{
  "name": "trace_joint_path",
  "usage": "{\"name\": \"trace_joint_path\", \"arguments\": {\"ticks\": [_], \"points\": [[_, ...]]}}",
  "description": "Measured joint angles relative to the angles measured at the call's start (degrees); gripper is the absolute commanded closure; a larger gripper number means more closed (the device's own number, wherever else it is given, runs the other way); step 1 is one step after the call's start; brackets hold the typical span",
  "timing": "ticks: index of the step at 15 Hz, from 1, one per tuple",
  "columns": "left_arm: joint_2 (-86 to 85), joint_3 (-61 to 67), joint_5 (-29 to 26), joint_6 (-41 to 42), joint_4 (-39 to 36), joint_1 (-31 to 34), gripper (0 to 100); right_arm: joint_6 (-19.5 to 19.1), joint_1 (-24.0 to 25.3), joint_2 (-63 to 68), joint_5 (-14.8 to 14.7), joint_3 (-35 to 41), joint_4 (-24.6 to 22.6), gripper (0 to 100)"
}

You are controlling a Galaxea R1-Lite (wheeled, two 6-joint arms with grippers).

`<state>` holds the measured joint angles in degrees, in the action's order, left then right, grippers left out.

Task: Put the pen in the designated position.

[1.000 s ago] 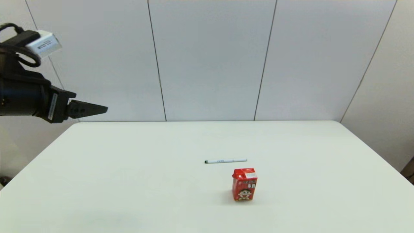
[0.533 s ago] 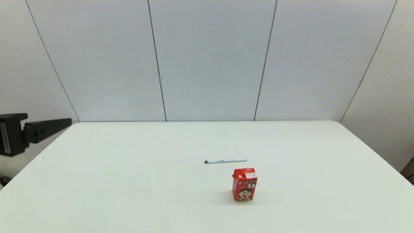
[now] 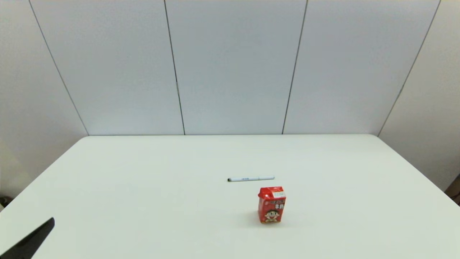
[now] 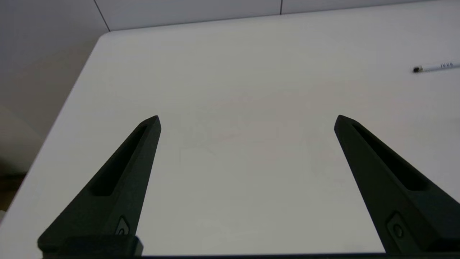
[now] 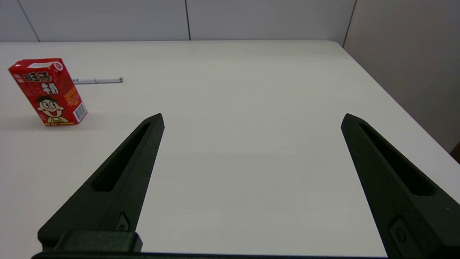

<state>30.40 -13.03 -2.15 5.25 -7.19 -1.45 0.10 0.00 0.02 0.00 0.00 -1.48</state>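
Left gripper (image 4: 247, 118) is raised above the table's near-left corner, fingers spread wide, gripping nothing. Right gripper (image 5: 252, 117) is likewise gaping, over the right side. Red carton (image 3: 271, 204) is standing mid-table; the pen (image 3: 251, 178) is lying just behind it, well apart from both grippers. White table (image 3: 143, 187), grey panelled wall (image 3: 233, 68) beyond.

**Readable print on carton and pen**

The small red cardboard carton (image 5: 48, 92) carries black Chinese characters "旺仔" above white "牛奶", over a cartoon face, with a barcode on its side. The slim white pen (image 4: 436, 67) bears small bluish print, too small to read.
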Motion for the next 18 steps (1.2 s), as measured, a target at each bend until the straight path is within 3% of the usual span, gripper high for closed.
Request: {"name": "trace_joint_path", "arguments": {"ticks": [6,18], "points": [[-14.20,11.89,-0.05,1.30,-1.49,0.35,0,0.00,0.00,0.00,0.00,0.00,0.00,0],[-28.73,13.03,-0.17,1.11,6.49,0.83,0,0.00,0.00,0.00,0.00,0.00,0.00,0]]}}
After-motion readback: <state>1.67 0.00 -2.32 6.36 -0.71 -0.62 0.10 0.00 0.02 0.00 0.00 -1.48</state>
